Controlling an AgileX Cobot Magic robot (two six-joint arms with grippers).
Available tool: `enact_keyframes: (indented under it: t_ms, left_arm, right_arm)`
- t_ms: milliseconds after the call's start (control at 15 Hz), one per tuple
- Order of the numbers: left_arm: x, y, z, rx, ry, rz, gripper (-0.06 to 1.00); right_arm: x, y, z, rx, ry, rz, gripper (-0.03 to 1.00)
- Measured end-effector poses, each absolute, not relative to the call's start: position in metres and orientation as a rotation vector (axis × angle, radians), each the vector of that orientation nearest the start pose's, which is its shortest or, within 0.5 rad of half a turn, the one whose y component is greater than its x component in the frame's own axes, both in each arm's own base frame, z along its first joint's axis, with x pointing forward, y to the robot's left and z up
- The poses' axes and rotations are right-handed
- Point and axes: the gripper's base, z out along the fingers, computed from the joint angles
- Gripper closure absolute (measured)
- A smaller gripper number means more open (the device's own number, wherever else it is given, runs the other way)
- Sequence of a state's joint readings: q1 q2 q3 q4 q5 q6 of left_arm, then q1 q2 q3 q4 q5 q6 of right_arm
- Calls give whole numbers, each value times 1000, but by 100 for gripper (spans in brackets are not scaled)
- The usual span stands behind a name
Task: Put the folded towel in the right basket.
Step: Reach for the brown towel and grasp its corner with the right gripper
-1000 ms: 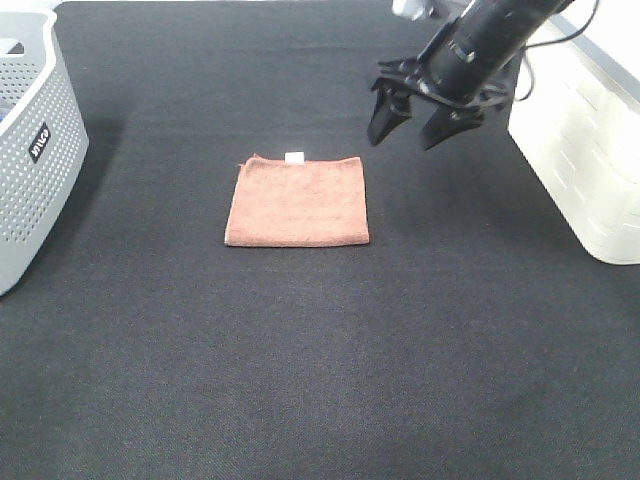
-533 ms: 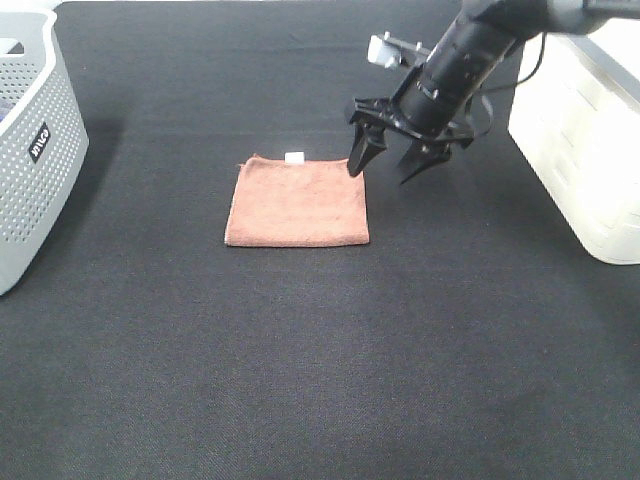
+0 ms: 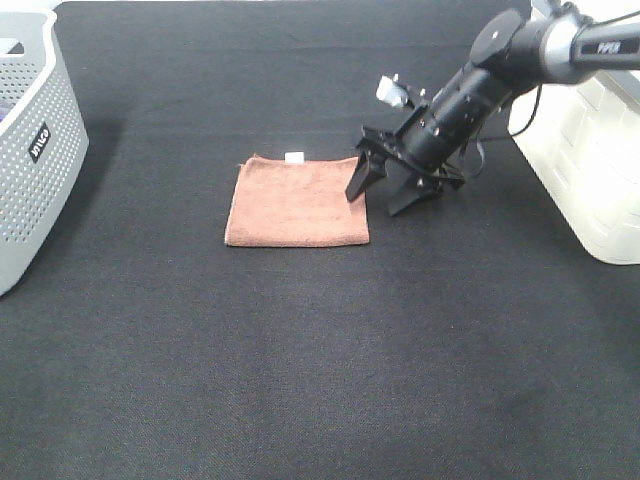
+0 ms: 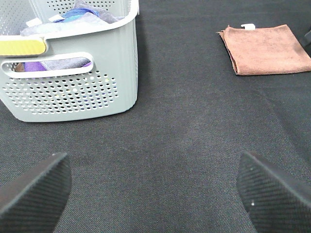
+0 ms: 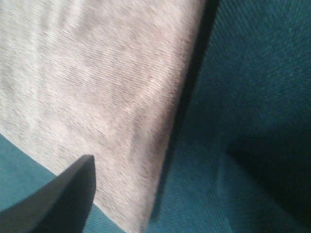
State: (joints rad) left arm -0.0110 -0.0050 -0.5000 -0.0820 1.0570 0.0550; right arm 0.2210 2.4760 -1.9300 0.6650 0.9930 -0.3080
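The rust-brown folded towel (image 3: 295, 202) lies flat on the black table, its white tag at the far edge. It also shows in the left wrist view (image 4: 265, 48) and fills much of the right wrist view (image 5: 97, 87). My right gripper (image 3: 385, 190) is open and low at the towel's right edge, one finger (image 5: 58, 204) over the cloth and the other just off it on the table. The white right basket (image 3: 590, 170) stands at the right edge of the table. My left gripper (image 4: 155, 194) is open and empty, far from the towel.
A grey perforated basket (image 3: 30, 150) with a black label stands at the left edge. In the left wrist view it (image 4: 73, 92) holds several coloured cloths. Black cloth (image 3: 300, 350) covers the table.
My right gripper has come down and to the left, from above the table near the white basket to the towel's right edge. It stays open. The towel has not moved.
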Motion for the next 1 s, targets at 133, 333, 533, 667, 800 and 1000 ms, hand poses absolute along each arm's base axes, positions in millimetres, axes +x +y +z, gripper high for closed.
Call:
enact_keyframes:
  t_ms: [133, 333, 533, 667, 800, 1000]
  left_arm:
    - [-6, -6, 278, 71, 2032, -70, 7]
    - [-6, -6, 278, 71, 2032, -70, 7]
    - [-6, -6, 278, 71, 2032, -70, 7]
    - [-6, -6, 278, 71, 2032, -70, 7]
    - [-6, -6, 278, 71, 2032, -70, 7]
    - [-6, -6, 278, 71, 2032, -70, 7]
  right_arm:
    - [476, 158, 99, -265, 2867, 864, 29]
    - [473, 172, 95, -312, 2854, 899, 34]
    - [471, 184, 90, -331, 2839, 894, 65]
    - [472, 184, 89, -321, 2837, 888, 88]
    - [472, 183, 89, -327, 2842, 878, 96]
    - [470, 181, 127, -391, 2790, 841, 96]
